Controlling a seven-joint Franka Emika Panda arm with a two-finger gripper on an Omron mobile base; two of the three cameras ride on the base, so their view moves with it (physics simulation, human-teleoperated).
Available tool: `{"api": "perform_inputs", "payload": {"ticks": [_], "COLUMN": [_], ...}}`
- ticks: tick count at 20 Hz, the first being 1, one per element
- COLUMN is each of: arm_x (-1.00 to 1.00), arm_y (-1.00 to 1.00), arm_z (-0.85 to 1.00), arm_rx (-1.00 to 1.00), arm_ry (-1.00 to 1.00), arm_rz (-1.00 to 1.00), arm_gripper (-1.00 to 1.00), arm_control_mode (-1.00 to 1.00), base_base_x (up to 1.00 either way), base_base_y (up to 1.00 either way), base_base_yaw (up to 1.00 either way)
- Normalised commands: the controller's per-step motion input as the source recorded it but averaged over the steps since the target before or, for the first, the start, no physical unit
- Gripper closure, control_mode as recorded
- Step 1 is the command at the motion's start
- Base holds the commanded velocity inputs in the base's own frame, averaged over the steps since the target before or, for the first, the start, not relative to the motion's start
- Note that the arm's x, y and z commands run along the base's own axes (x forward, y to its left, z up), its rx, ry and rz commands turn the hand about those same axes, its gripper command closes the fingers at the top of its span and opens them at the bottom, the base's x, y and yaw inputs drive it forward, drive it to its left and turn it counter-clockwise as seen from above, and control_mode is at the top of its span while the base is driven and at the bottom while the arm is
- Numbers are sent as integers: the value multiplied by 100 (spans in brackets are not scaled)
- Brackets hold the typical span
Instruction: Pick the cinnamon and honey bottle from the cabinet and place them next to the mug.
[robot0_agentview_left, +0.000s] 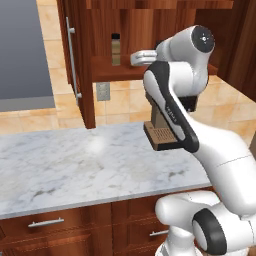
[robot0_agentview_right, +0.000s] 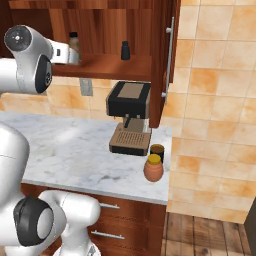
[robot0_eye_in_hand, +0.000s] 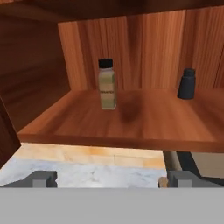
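The gripper (robot0_eye_in_hand: 112, 179) stood wide open and held nothing, just in front of the open cabinet (robot0_agentview_right: 115, 67) at the level of its shelf. The cinnamon (robot0_eye_in_hand: 107, 84) stood upright on that shelf, towards the left, well apart from a small black bottle (robot0_eye_in_hand: 187, 84) at the right. On the marble desk (robot0_agentview_right: 75, 145), the honey bottle (robot0_agentview_right: 153, 168) stood just beside the mug (robot0_agentview_right: 157, 151), near the right edge, in front of the coffee machine (robot0_agentview_right: 130, 117).
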Motion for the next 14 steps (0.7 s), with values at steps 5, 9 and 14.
{"api": "perform_inputs", "payload": {"ticks": [5, 9, 14], "arm_x": [49, 39, 34], "arm_y": [10, 18, 20], "arm_z": [0, 0, -10], "arm_rx": [-4, 0, 0], "arm_ry": [8, 3, 1], "arm_rz": [0, 0, 0], "arm_gripper": [-100, -100, -100], "arm_control_mode": [-100, -100, -100], "base_base_x": [0, 0, 0], "base_base_y": [0, 0, 0], "base_base_yaw": [0, 0, 0]}}
